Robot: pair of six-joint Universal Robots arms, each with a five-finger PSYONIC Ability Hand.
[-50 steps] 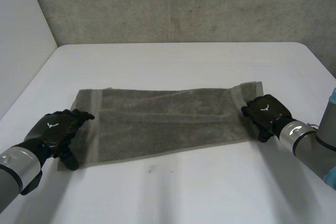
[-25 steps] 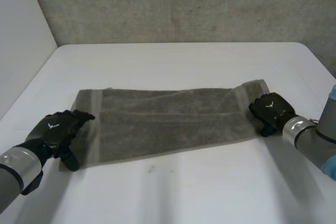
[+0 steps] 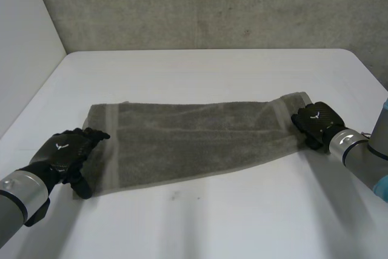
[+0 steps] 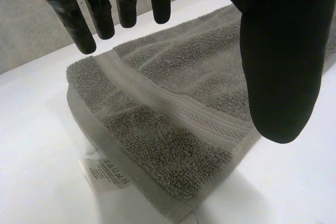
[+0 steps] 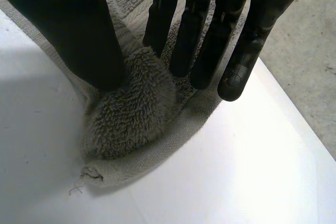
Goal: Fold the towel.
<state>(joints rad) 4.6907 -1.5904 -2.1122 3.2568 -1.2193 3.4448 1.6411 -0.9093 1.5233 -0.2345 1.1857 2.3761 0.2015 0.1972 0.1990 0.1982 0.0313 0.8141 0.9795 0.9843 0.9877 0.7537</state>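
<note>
Left hand [image 3: 63, 151] hovers over the grey towel's [image 3: 188, 141] left end, fingers [image 4: 102, 14] straight, apart from the thumb, gripping nothing; likely poised to grasp. Right hand [image 3: 316, 121] pinches the bunched right end, thumb against fingers [image 5: 160, 19]. Towel lies flat mid-bench [image 3: 200, 68]. The bench's far half is bare, so there is room for folding.

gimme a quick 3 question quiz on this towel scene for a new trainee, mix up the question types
1. True or false: the right hand pinches a bunch of the towel between thumb and fingers.
2. The left hand has its fingers: A) curled round the towel, B) straight, holding nothing, C) buried under cloth.
3. What small white thing pokes out from under the towel's corner near the left hand?
Key: 1 true; 2 B; 3 the care label.
</note>
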